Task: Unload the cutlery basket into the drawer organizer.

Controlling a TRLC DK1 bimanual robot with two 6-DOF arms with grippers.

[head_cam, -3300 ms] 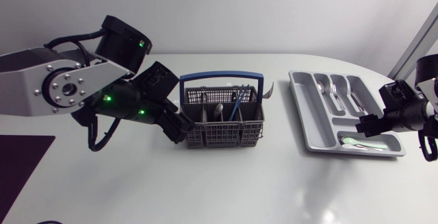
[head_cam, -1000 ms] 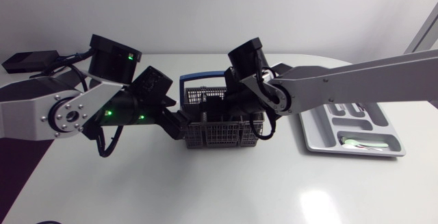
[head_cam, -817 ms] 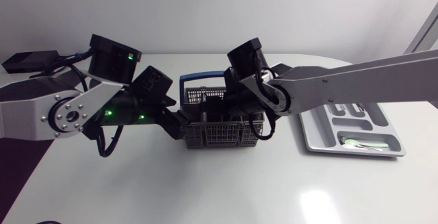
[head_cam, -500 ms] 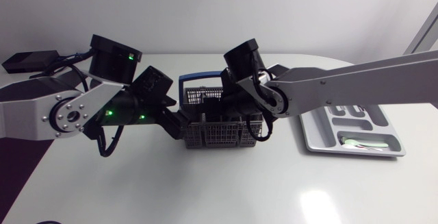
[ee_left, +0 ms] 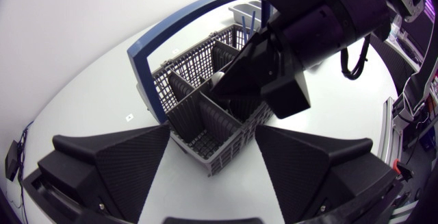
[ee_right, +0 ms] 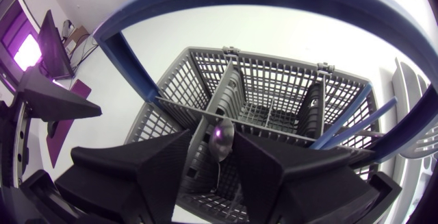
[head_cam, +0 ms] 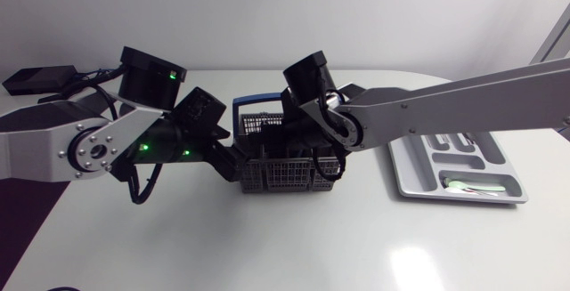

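Note:
The grey mesh cutlery basket (head_cam: 278, 177) with a blue handle (head_cam: 256, 102) stands mid-table. My left gripper (head_cam: 235, 161) is at its left end; in the left wrist view its fingers (ee_left: 130, 159) stand wide and press both walls of the basket's near corner (ee_left: 205, 138). My right gripper (head_cam: 307, 145) is down inside the basket. In the right wrist view (ee_right: 216, 142) a metal spoon (ee_right: 222, 142) stands upright between its fingers with narrow gaps on either side. Blue-handled cutlery (ee_right: 342, 125) leans in a side compartment. The grey drawer organizer (head_cam: 405, 173) lies at the right.
The organizer holds metal cutlery in its long slots and a pale green spoon (head_cam: 468, 185) in its front slot. A dark mat (head_cam: 22, 220) lies at the table's left edge. My right arm (head_cam: 445, 104) spans the space between basket and organizer.
My right gripper's fingers have drawn closer together around the spoon, and its wrist has moved far to the left, from the organizer to the basket. The left arm has kept still.

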